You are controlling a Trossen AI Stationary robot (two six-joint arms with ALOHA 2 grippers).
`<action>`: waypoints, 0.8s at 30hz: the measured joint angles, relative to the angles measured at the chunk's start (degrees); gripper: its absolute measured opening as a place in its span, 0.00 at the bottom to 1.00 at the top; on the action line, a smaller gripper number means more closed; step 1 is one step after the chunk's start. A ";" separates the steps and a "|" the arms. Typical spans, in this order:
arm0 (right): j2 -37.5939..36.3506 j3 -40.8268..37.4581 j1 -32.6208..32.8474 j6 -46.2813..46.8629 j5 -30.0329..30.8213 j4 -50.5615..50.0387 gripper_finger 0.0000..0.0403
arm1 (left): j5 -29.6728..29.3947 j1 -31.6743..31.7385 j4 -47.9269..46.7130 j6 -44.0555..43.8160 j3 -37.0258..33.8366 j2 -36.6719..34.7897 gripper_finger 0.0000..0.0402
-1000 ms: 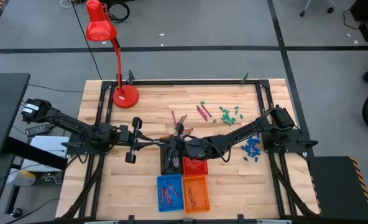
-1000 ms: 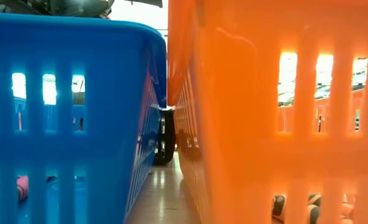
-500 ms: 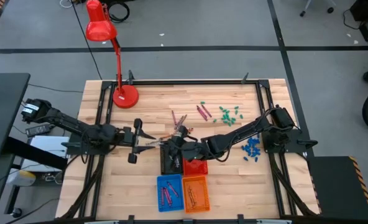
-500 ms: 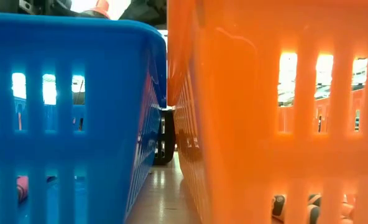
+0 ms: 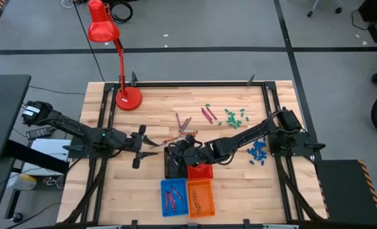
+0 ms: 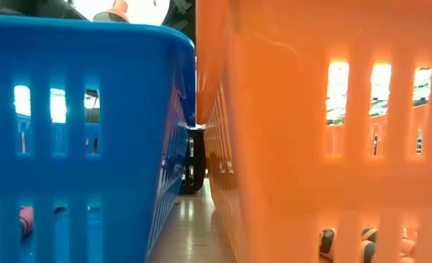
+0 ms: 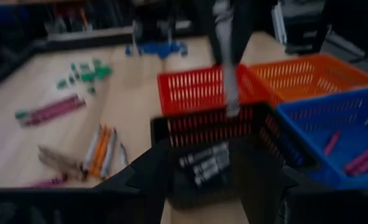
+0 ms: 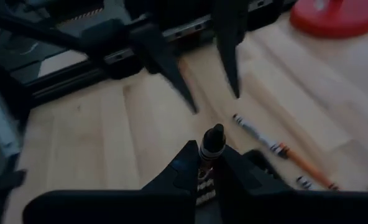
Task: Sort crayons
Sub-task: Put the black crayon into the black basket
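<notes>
Right end effector (image 5: 183, 144) grips a dark crayon (image 8: 211, 144) upright between its closed fingers, the rounded tip poking out; it hangs above the far edge of the black basket (image 5: 174, 166). Left end effector (image 5: 151, 144) sits just to the left of that basket, low over the wooden tabletop (image 5: 156, 111), with its two dark fingers (image 8: 165, 65) spread wide and nothing between them.

Crayons are thin short sticks with paper wrappers. A loose cluster (image 5: 183, 124) of maroon, orange and pale ones lies on the tabletop just beyond the black basket, and a small maroon bunch (image 5: 207, 114) lies farther beyond it, toward the right. Inside the black basket, the left wrist view shows a few pale grey crayons (image 7: 206, 163). Beside the black basket stands a red basket (image 5: 200, 170); in front of the two sit a blue basket (image 5: 174, 197) holding maroon crayons and an orange basket (image 5: 200, 197) holding orange ones.
</notes>
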 joint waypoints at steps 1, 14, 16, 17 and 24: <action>0.00 0.00 0.00 0.77 -0.89 -0.63 0.11 | 0.00 0.00 -1.16 -0.92 0.00 0.00 0.44; 3.91 0.17 -2.51 13.88 -12.55 -7.79 0.11 | -0.07 0.00 -2.56 -2.10 0.02 -0.02 0.44; 3.89 0.17 -2.58 14.80 -13.74 -9.49 0.11 | -0.09 0.00 -2.30 -2.02 0.01 0.02 0.44; 3.89 0.15 -2.58 14.98 -14.10 -9.76 0.11 | -0.09 0.00 -2.44 -1.99 0.02 0.02 0.44; 3.87 0.20 -2.88 15.14 -21.43 -15.11 0.12 | -0.53 0.02 -3.11 -1.97 0.02 0.04 0.44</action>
